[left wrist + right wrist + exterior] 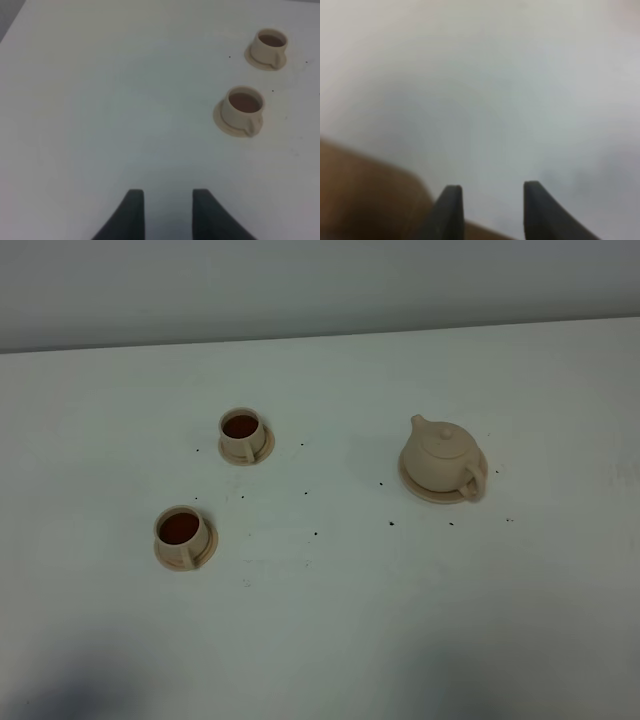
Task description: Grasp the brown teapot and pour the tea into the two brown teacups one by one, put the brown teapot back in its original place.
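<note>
The brown teapot point(441, 457) stands upright on its flat round tan disc point(423, 489) at the right of the white table, spout to the far left, handle to the near right. The two brown teacups hold dark tea: the far one point(243, 435) and the near one point(181, 534). Both show in the left wrist view, one cup point(270, 47) farther and one cup point(243, 109) closer. My left gripper point(164, 200) is open and empty over bare table. My right gripper point(488, 197) is open and empty. Neither gripper shows in the exterior high view.
Small dark specks point(391, 523) are scattered on the white table point(330, 620) between the cups and the teapot. A grey wall point(300, 280) runs behind the table's far edge. A blurred brown surface point(365, 200) fills a corner of the right wrist view.
</note>
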